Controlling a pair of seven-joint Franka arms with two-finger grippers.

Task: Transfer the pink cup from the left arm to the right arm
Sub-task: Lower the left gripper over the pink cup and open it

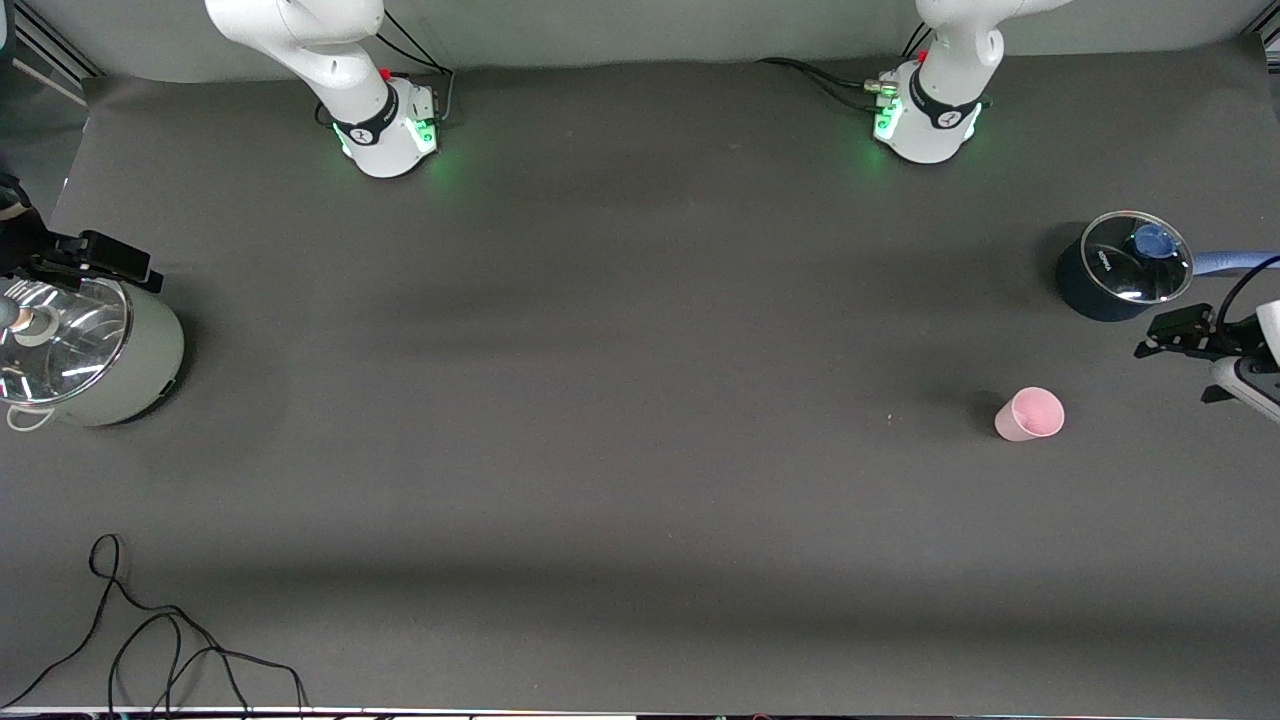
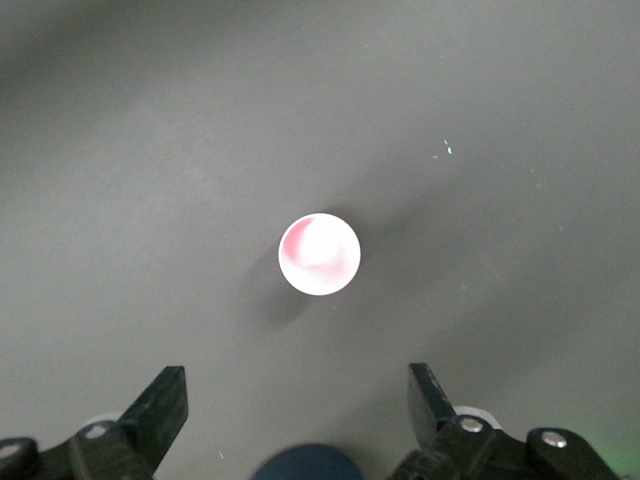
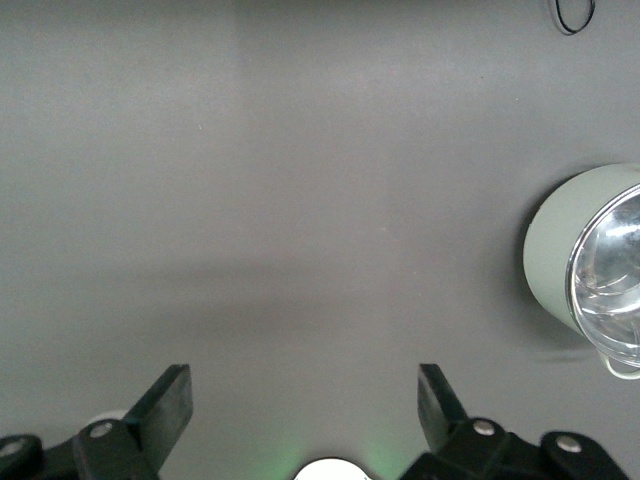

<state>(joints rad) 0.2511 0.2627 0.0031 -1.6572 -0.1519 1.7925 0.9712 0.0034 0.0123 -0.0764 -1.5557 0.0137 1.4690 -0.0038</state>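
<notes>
The pink cup [image 1: 1030,414] stands upright on the dark table mat toward the left arm's end, nearer to the front camera than the blue pot. In the left wrist view the cup [image 2: 319,255] shows from straight above, its mouth up. My left gripper [image 2: 297,400] is open and empty, high over the mat between the blue pot and the cup; in the front view it [image 1: 1178,335] shows at the picture's edge. My right gripper [image 3: 305,400] is open and empty, high over the right arm's end of the table; in the front view it [image 1: 95,258] is over the grey-green pot.
A dark blue pot [image 1: 1125,268] with a glass lid and a blue handle stands toward the left arm's end. A grey-green pot [image 1: 90,355] with a glass lid stands at the right arm's end. A loose black cable [image 1: 160,640] lies near the front edge.
</notes>
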